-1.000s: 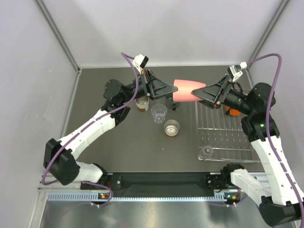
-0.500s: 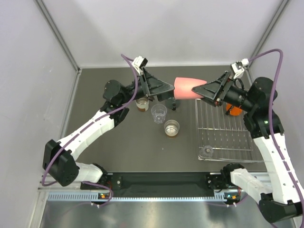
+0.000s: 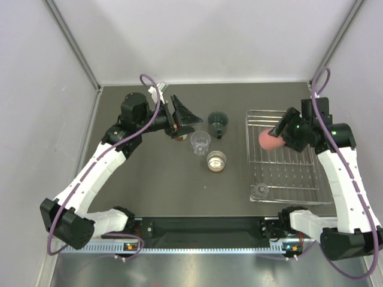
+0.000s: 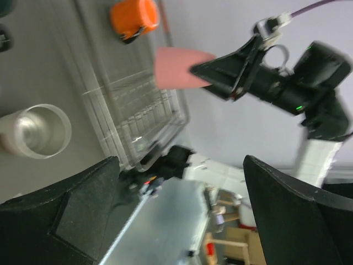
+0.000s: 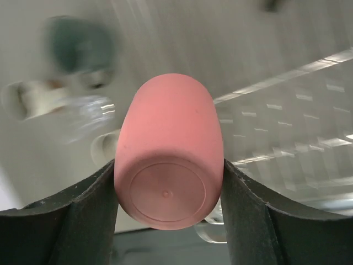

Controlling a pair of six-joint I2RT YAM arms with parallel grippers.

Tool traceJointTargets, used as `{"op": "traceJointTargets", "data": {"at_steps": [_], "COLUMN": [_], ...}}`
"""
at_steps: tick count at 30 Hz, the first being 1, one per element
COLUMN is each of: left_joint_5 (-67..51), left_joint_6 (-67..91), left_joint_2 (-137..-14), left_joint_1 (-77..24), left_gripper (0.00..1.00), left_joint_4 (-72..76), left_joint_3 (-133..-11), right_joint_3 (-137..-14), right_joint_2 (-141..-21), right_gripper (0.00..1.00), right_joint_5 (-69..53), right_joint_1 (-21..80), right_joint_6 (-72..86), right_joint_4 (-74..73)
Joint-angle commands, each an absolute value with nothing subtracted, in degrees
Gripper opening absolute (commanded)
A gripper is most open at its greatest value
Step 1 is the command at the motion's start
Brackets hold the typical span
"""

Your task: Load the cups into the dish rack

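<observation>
While the right gripper (image 5: pixel 168 185) has its two dark fingers (image 5: pixel 83 207) closed against opposite sides of the pink cup (image 5: pixel 165 118), the cup lies on its side between them, with its flat base turned back toward the wrist camera and its mouth pointing away. The pads press on the wall close to the base, so most of the body juts out past the fingertips. The base shows a moulded ring with a tiny dot at its middle. From above, this cup hangs over the far left part of the dish rack (image 3: pixel 252 179), just inside the left rim, well clear above the wires. In the left wrist view an orange cup (image 4: pixel 132 16) sits at the rack's far end, apart from the pink one. The left gripper (image 4: pixel 180 176) has its fingers (image 4: pixel 298 215) spread wide with nothing between them, and it hovers over the far left-centre of the table (image 3: pixel 149 179), high above a half-hidden cup (image 3: pixel 178 134). A dark green cup (image 3: pixel 218 121), a clear cup (image 3: pixel 200 142) and a steel cup (image 3: pixel 216 160) stand upright on the table between that gripper and the rack, close to one another and clear of both grippers
</observation>
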State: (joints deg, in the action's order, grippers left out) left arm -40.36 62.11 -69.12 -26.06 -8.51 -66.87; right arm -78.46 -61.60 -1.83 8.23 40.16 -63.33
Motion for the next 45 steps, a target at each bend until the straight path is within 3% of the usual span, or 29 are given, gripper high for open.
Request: {"op": "traceJointTargets", "data": {"at_steps": [1, 8, 16, 42, 44, 45], "left_joint_5": [-35.17, -34.1, -28.39, -18.02, -17.76, -17.41], "left_joint_6": [41.24, 35.6, 28.22, 26.98, 27.68, 28.38], "left_joint_2": [-66.89, -63.02, -59.5, -53.44, -53.26, -52.91], "left_joint_1": [-26.02, -26.02, -25.93, -25.93, -25.93, -25.93], "left_gripper": [0.99, 0.97, 0.98, 0.98, 0.98, 0.98], "left_joint_4": [-32.39, -33.75, -41.92, -58.01, -58.18, -58.27], "left_joint_3": [-72.68, -66.81, -70.05, -75.94, -76.03, -76.03], "right_joint_3": [-77.44, -73.57, -72.25, -63.02, -62.23, -61.53], "right_joint_2": [-60.91, -63.27, -67.41, -78.4, -78.84, -78.49], "right_gripper": [0.0, 0.0, 0.0, 0.0, 0.07, 0.19], "right_joint_5": [13.44, 16.17, 16.61, 13.1, 12.48, 12.92], "right_joint_1": [4.85, -3.59, -11.59, -14.5, -14.41, -14.5], "right_joint_6": [36.92, 32.7, 27.69, 28.74, 28.65, 28.39], "right_joint_4": [-71.19, -66.98, -60.3, -45.09, -45.0, -44.91]}}
